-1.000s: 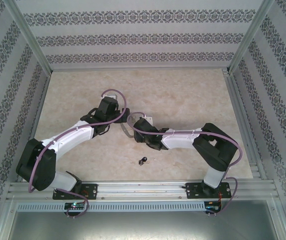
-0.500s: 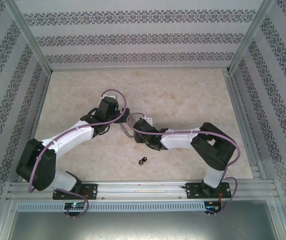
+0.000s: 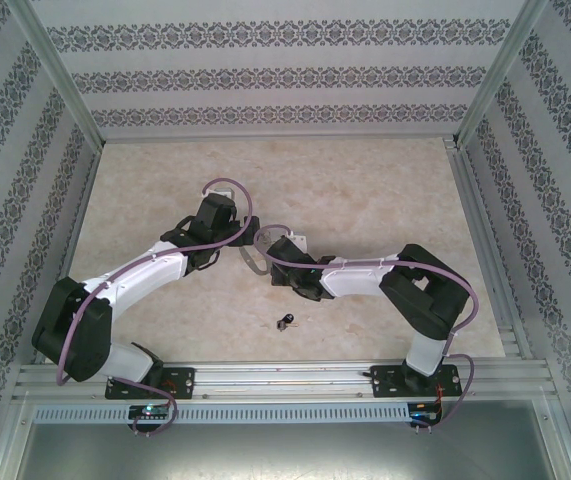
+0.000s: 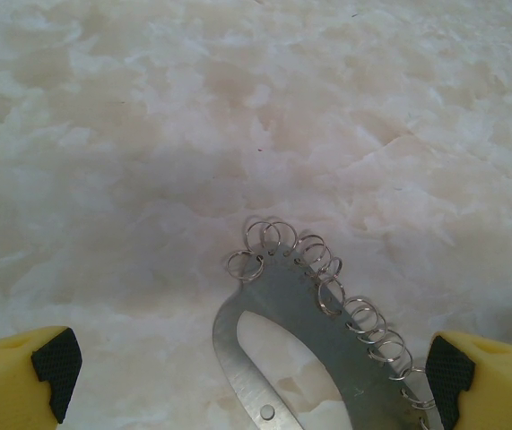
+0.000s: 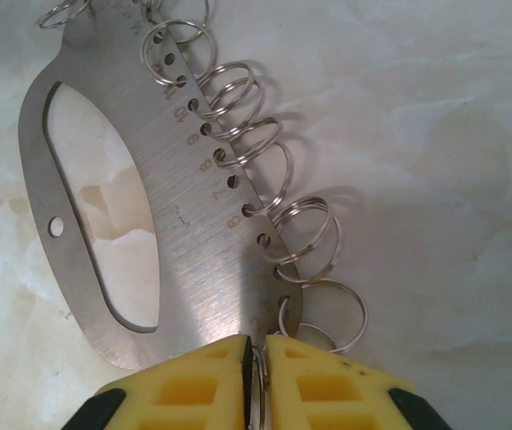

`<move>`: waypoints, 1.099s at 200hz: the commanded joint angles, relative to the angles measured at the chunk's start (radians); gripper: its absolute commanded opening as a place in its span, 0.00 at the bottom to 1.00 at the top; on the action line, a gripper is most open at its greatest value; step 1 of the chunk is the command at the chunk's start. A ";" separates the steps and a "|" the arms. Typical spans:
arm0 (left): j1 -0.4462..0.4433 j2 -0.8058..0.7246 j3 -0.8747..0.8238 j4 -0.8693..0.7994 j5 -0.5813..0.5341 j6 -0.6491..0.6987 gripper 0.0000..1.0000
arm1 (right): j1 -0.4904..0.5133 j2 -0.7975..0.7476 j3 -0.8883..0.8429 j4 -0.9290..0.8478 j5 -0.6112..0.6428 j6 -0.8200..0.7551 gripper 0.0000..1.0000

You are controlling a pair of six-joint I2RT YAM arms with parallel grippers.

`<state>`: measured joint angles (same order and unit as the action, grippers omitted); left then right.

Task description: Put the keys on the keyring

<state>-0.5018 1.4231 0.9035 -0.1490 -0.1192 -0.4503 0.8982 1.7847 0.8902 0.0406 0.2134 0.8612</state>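
Observation:
The keyring point(image 5: 193, 242) is a flat grey metal oval plate with several small wire rings along one edge. My right gripper point(image 5: 256, 345) is shut on one of those rings at the plate's near end, the wire pinched between the yellow fingers. In the left wrist view the keyring point(image 4: 327, 331) lies between the wide-open fingers of my left gripper point(image 4: 248, 363), touching neither. From above, both grippers meet at the keyring point(image 3: 255, 255) at the table's middle. One key point(image 3: 285, 321), tiny with a black head, lies alone nearer the arm bases.
The pale marbled tabletop point(image 3: 365, 190) is bare behind the arms. Patterned walls and a metal frame point(image 3: 485, 250) enclose it on three sides. A metal rail point(image 3: 285, 378) with the arm bases runs along the near edge.
My right gripper's jaws have drawn together on the ring, and its wrist has barely moved. The left arm and the key have not moved.

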 commanded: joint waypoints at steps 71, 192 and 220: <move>0.012 0.003 0.033 0.015 0.036 -0.017 1.00 | -0.023 -0.085 -0.011 -0.064 -0.006 -0.083 0.00; 0.011 -0.078 0.071 -0.028 0.169 -0.012 1.00 | -0.270 -0.433 -0.050 0.021 -0.465 -0.497 0.00; 0.012 -0.073 0.085 -0.044 0.219 -0.012 1.00 | -0.332 -0.459 -0.064 0.059 -0.620 -0.536 0.00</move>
<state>-0.5018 1.3647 0.9585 -0.1535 0.0334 -0.4541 0.6025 1.3590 0.8478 0.0368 -0.2058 0.3962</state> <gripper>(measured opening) 0.998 0.048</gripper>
